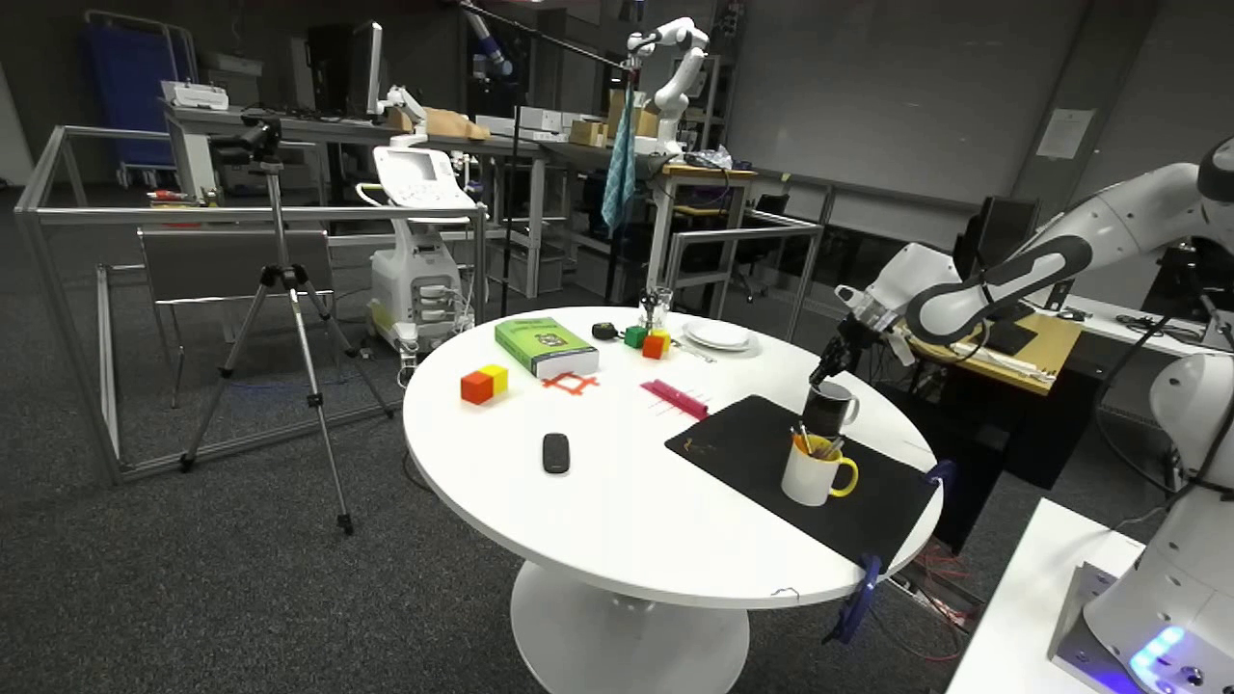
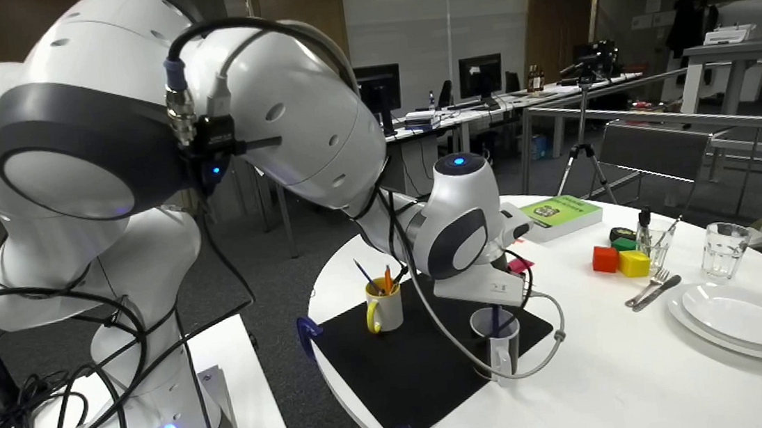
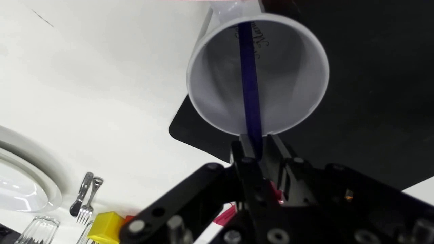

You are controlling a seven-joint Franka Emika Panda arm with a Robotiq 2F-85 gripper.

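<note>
My gripper [image 1: 819,374] is over the rim of a black mug [image 1: 824,414] with a light handle. In the wrist view its fingers [image 3: 258,144] are close together on a dark blue stick [image 3: 250,81]. The stick slants down into the mug's white inside [image 3: 217,84]; its lower end lies toward the handle side. The fingertips are at the rim; I cannot tell whether they touch it. The mug [image 2: 513,342] stands upright on a black mat [image 2: 396,373]. A white mug with a yellow handle [image 1: 805,475], holding several pens, stands beside it.
On the round white table [image 1: 617,511] are a green book [image 1: 545,345], coloured cubes [image 2: 605,259], stacked plates [image 2: 747,318], a fork and knife [image 2: 654,291], glasses [image 2: 724,251], a pink piece [image 1: 675,398] and a small black device [image 1: 556,453]. Blue clamps [image 1: 853,607] grip the edge.
</note>
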